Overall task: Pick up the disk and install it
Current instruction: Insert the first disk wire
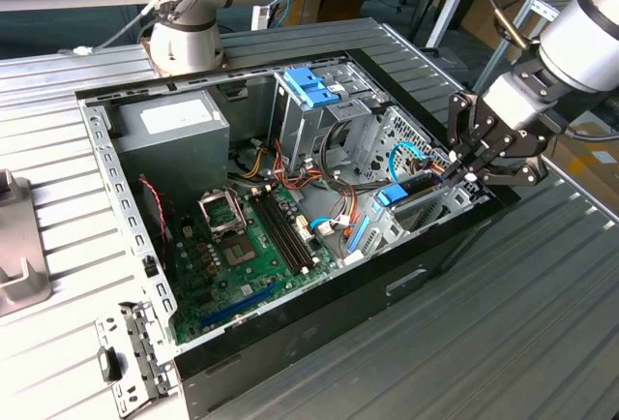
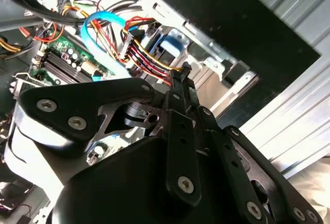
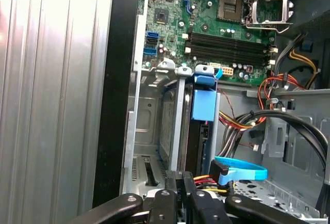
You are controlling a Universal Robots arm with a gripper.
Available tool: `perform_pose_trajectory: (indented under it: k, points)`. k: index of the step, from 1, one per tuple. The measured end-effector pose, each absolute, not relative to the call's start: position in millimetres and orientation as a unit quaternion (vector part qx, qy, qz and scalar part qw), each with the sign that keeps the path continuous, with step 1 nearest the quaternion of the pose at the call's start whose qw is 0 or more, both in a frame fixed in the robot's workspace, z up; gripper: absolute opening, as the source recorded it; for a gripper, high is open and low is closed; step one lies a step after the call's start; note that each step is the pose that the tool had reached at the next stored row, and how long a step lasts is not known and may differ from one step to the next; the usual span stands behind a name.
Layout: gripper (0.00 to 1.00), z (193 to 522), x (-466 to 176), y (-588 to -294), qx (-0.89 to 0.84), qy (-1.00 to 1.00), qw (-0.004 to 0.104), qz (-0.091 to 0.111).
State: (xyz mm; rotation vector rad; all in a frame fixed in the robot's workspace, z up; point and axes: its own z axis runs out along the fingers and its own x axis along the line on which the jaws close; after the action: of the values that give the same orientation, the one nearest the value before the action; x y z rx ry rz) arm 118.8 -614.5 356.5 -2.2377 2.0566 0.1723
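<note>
The exterior view is looking down from above and to one side, well back, taking in the whole open computer case [image 1: 290, 236] on the ribbed metal table [image 1: 542, 323], with the arm's gripper [image 1: 462, 170] at about three o'clock. Both wrist views are sitting close over the drive bay at the case's edge, each looking past the gripper's black linkage into the case. They are sharing the green motherboard [image 3: 221, 33] [image 2: 62, 59] and a light-blue cable [image 3: 242, 171] [image 2: 100, 38].
</note>
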Motion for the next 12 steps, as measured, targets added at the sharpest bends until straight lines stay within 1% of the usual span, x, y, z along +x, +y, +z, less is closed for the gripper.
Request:
perform_pose_trajectory:
  k: [12]
  points:
    - [0.16, 352.6, 113.0, -604.6, -0.73, 0.679, 0.049, 0.056]
